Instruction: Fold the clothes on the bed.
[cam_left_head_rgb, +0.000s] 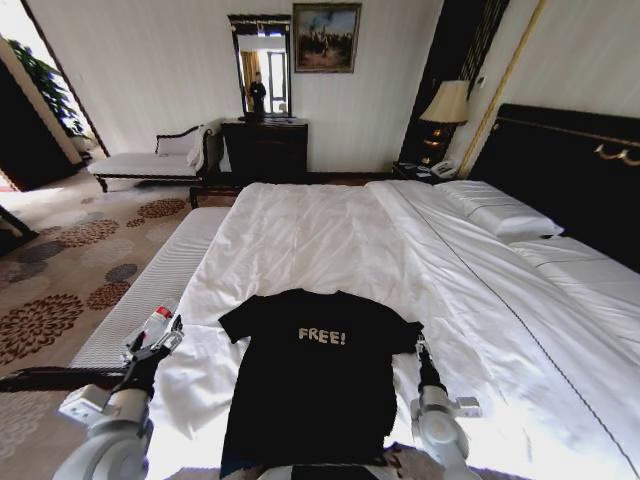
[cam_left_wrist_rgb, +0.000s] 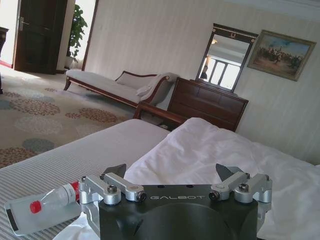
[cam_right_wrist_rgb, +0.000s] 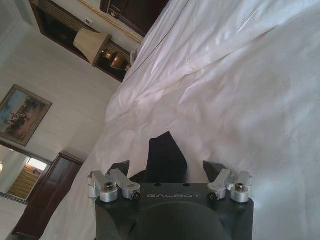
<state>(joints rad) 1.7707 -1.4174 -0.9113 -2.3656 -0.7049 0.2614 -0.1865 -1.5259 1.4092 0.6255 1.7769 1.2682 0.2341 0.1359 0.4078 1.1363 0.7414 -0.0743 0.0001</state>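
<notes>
At far left of my head view, bench (cam_left_head_rgb: 150, 290) runs alongside the bed (cam_left_head_rgb: 330, 240); a small bottle w/ red cap (cam_left_wrist_rgb: 42, 204) lies on it, seen from left wrist cam. Left gripper (cam_left_head_rgb: 158, 342) sits over bench edge, just beside the white duvet (cam_left_head_rgb: 200, 385), fingers spread wide apart, nothing btwn them (left wrist cam: (cam_left_wrist_rgb: 172, 175)). Centre: black T-shirt (cam_left_head_rgb: 315, 385) lies flat on the duvet, "FREE!" lettering up, sleeves out to both sides. Right: right gripper (cam_left_head_rgb: 421, 349) at tip of the shirt's right sleeve (cam_right_wrist_rgb: 165, 159); jaws spread, sleeve cloth btwn them, not pinched (right wrist cam: (cam_right_wrist_rgb: 170, 169)). Far right: pillows (cam_left_head_rgb: 510, 215) against dark headboard (cam_left_head_rgb: 570, 170).
</notes>
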